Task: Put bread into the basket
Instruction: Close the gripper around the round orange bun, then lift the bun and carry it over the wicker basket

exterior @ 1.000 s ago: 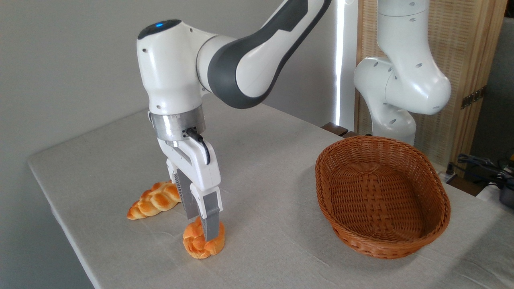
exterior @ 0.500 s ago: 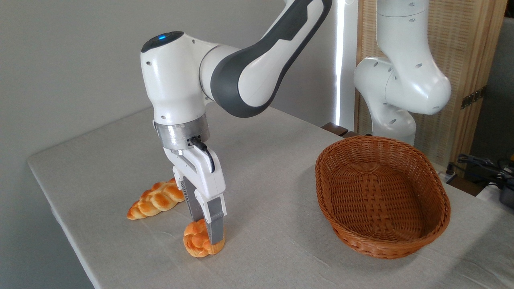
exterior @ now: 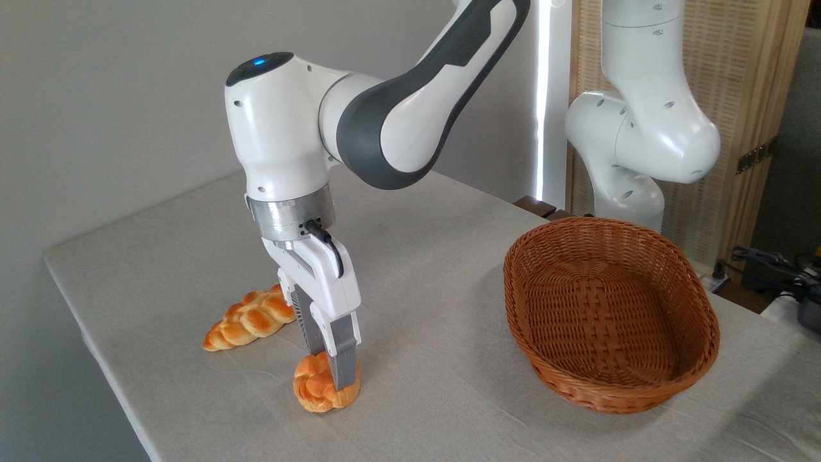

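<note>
Pinching the small glossy orange knotted bun [exterior: 317,388] between grey gripper [exterior: 335,378] jaws on the pale table [exterior: 423,269], at nine o'clock from the reddish-brown oval wicker basket [exterior: 609,314]; showing no readable writing.

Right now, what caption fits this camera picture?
Robot fingers pinch the small bun on the table, basket waiting empty.
</note>
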Robot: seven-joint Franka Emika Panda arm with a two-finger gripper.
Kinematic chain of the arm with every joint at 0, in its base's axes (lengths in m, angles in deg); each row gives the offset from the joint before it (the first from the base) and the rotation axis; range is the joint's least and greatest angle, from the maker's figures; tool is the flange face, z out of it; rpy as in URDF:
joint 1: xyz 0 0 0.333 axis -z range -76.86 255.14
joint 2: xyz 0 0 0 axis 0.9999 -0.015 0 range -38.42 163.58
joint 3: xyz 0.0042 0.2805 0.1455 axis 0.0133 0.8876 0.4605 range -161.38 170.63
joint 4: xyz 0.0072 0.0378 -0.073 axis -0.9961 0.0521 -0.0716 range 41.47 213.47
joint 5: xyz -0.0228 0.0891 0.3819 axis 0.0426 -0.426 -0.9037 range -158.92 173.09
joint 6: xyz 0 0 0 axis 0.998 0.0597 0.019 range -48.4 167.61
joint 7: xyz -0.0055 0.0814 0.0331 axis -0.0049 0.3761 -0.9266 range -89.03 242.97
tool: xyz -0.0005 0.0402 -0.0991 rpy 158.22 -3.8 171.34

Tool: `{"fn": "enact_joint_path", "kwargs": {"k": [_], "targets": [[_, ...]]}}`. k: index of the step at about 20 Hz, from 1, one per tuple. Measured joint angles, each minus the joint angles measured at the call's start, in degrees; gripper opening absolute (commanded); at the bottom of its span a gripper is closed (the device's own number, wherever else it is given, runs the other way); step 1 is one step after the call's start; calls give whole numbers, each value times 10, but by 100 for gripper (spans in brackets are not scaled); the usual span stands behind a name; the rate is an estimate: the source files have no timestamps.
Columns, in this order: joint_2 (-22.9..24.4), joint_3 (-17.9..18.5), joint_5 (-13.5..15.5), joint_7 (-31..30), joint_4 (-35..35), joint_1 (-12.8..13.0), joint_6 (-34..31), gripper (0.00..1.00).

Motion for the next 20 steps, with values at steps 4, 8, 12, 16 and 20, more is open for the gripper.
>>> {"fn": "enact_joint_path", "kwargs": {"k": [4, 8, 12, 16, 20], "targets": [[0, 4, 0, 0, 0, 0, 0, 3], [1, 14, 0, 0, -1, -1, 0, 3], [13, 18, 0, 0, -20, -3, -36, 2], [68, 18, 12, 3, -59, -5, -148, 2], [153, 26, 18, 98, -59, -10, -280, 3]]}}
